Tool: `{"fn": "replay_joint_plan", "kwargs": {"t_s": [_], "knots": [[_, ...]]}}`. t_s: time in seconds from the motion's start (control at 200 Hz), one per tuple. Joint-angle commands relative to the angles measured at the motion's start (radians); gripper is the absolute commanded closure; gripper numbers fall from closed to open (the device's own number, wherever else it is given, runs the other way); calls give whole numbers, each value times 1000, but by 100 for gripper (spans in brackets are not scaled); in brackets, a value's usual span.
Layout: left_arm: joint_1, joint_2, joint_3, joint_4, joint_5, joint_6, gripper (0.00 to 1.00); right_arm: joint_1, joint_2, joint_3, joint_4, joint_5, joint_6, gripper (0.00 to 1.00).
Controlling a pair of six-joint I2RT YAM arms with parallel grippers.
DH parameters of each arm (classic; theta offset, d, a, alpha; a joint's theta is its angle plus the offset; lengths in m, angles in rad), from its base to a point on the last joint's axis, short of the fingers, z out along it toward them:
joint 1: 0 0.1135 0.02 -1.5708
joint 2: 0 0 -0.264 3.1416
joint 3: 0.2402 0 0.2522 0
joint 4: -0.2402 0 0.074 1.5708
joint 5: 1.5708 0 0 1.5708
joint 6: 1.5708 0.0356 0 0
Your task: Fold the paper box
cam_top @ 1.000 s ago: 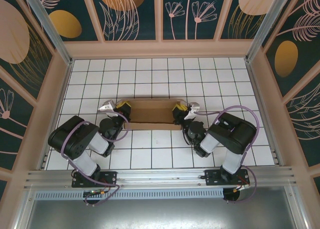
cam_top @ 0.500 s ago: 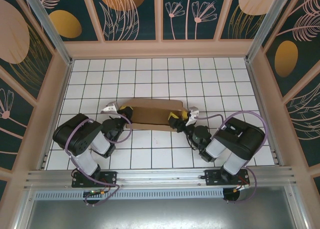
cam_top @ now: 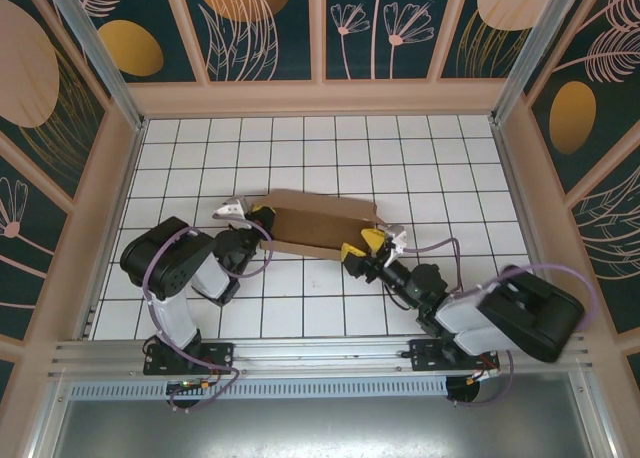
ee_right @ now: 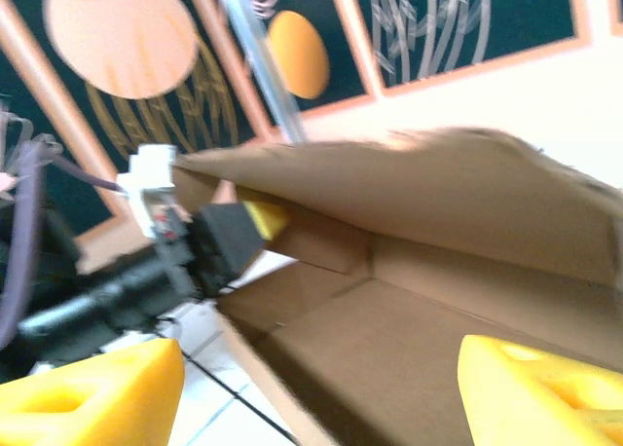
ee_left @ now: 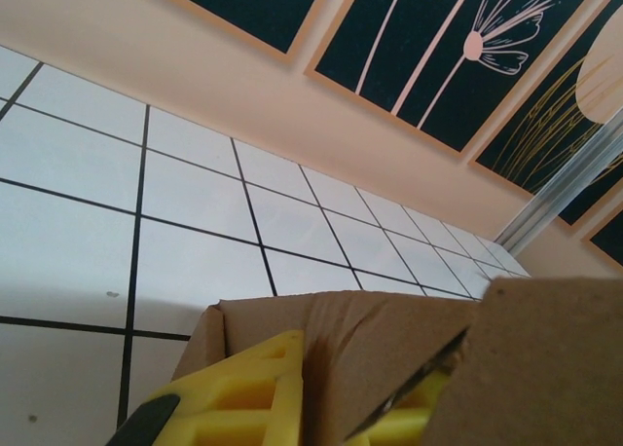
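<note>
Nearest the bases, the right arm [cam_top: 520,313] lies low and reaches leftward along the tiles. The left arm [cam_top: 180,273] is hunched up, with its wrist turned toward the middle.

The right gripper [cam_top: 363,245] has its yellow fingers [ee_right: 88,388] spread wide, with nothing clamped. In the right wrist view one pad sits at each lower corner. The paper box [cam_top: 320,223] lies ahead of and between the pads, its brown floor running away from the tips and a long flap leaning over it from above. From overhead those fingertips sit at the box's near right corner. I cannot tell whether either pad touches the cardboard.

The left gripper [cam_top: 258,218] is at the opposite, left end of the box. In the left wrist view its fingers [ee_left: 243,392] are close together with a cardboard end wall pinched between them. One yellow pad is to the left of the wall, and the other just shows on its right, behind a raised flap.

The box lies slightly askew between the two grippers, its left end farther from the bases than its right.

Beyond the fingers of both arms the white tiled table [cam_top: 300,148] stretches to the pale back wall [cam_top: 320,98], which has dark floral panels [cam_top: 265,23] above it.
</note>
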Motion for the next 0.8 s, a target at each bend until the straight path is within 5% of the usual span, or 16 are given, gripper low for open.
{"fn": "replay_joint_plan", "kwargs": {"t_s": [0.0, 0.18, 0.285, 0.385, 0.5, 0.796], "knots": [[-8, 81, 10, -72, 4, 11, 88, 13, -172, 4, -271, -115, -67, 26], [-8, 92, 72, -113, -5, 86, 85, 6, -387, 202, -719, -214, -102, 33], [-8, 85, 90, -149, -17, 120, 84, -2, -378, 375, -983, -131, -104, 39], [-8, 77, 88, -160, -30, 125, 83, -9, -323, 498, -1050, -96, -85, 74], [-7, 65, 86, -181, -21, 142, 81, -41, -217, 656, -1152, -47, 22, 88], [-7, -44, 65, -295, 40, 135, 56, -145, 67, 905, -1348, -49, 103, 90]]}}
